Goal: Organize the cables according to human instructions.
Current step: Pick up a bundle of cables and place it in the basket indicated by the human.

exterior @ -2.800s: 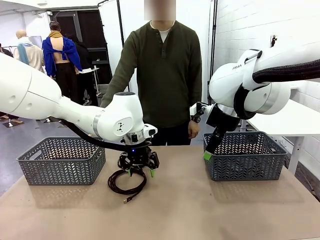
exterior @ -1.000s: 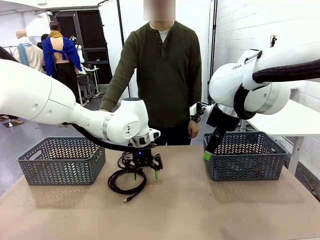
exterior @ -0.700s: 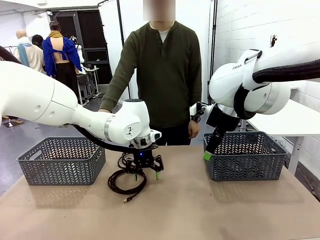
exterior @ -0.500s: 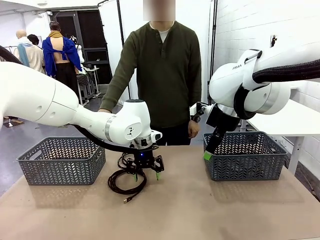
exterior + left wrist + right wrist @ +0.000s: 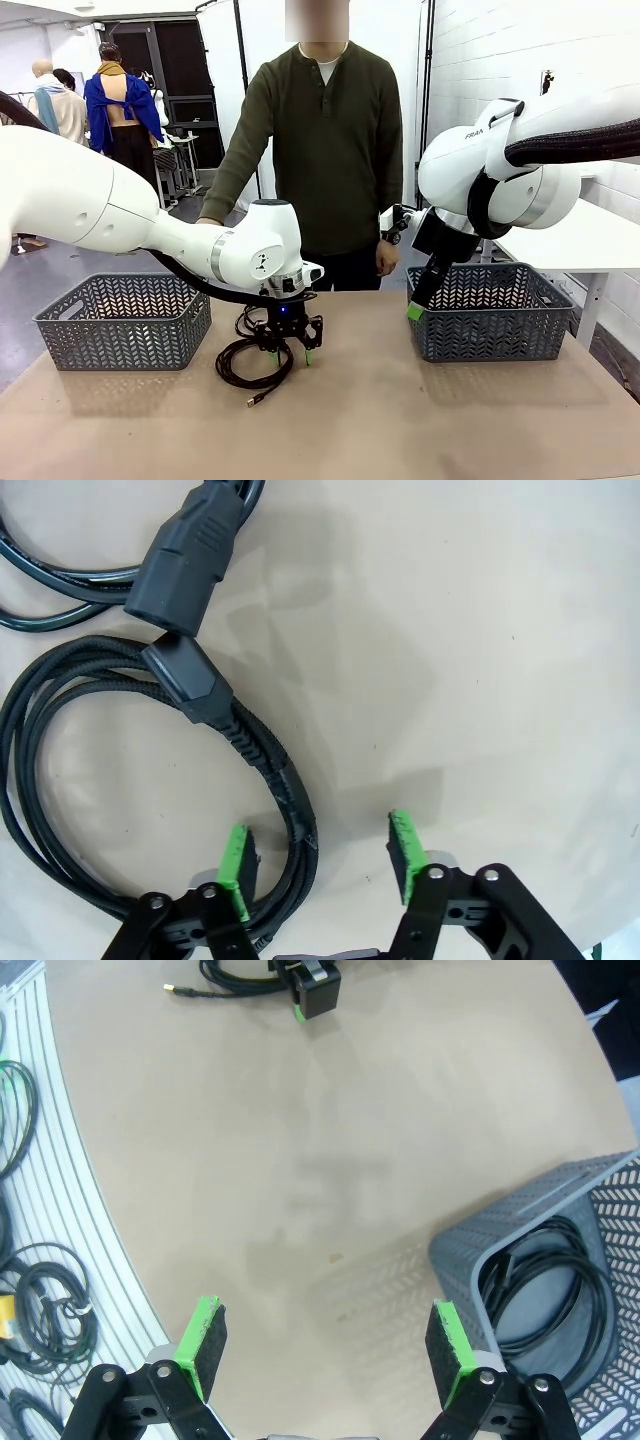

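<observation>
**Beside the left basket point(image 5: 122, 320), the left gripper point(image 5: 320, 865) straddles a cable**

From the front we see one dark pile of cables point(image 5: 250, 362) just right of that basket, the wrist hiding part. The left wrist view separates a braided cable point(image 5: 262, 760) from a thick-plugged cord point(image 5: 185, 570). Pointing down, the jaws stand partly apart around a braided strand, not pinching. Well away, the right gripper point(image 5: 330, 1345) hangs wide open, empty, beside a second basket point(image 5: 455, 1250) holding a coiled cable point(image 5: 603, 1278).

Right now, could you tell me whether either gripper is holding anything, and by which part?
Nothing is held. The left gripper straddles a looped strand of the braided cable, jaws apart; the right gripper is open and empty.
</observation>
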`<state>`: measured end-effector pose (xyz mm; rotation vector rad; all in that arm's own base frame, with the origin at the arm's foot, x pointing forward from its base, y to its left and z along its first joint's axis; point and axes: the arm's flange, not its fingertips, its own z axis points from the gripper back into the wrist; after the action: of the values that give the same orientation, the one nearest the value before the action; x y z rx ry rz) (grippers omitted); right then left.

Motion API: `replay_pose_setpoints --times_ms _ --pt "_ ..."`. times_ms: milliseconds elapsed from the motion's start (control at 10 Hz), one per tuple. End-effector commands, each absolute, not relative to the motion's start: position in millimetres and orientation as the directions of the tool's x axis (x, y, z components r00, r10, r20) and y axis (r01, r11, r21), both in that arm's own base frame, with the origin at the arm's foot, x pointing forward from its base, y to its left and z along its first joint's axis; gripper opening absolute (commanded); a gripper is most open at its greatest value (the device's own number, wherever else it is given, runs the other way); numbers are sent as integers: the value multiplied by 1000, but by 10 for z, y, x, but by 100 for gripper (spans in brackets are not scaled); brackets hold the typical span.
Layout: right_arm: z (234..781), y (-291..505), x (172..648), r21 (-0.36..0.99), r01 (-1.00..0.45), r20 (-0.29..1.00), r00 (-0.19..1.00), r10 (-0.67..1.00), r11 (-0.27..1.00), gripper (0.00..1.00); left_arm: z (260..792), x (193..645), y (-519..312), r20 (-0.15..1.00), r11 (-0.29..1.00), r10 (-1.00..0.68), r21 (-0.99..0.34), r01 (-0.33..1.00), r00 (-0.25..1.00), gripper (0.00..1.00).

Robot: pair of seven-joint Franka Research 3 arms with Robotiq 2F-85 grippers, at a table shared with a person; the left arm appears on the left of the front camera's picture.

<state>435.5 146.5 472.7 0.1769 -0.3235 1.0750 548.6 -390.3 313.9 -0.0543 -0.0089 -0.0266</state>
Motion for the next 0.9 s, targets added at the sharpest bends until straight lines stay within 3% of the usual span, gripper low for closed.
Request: replay_pose_setpoints --times_ms 0,800 --pt "4725 1469 4368 -19 -884 339 434 835 468 100 3170 5519 -3956 18 1000 2 -28 -1 1000 3" --pt "4725 1469 4368 -19 -884 339 434 835 468 100 3249 5463 -4025 31 999 40 4 -40 999 0"
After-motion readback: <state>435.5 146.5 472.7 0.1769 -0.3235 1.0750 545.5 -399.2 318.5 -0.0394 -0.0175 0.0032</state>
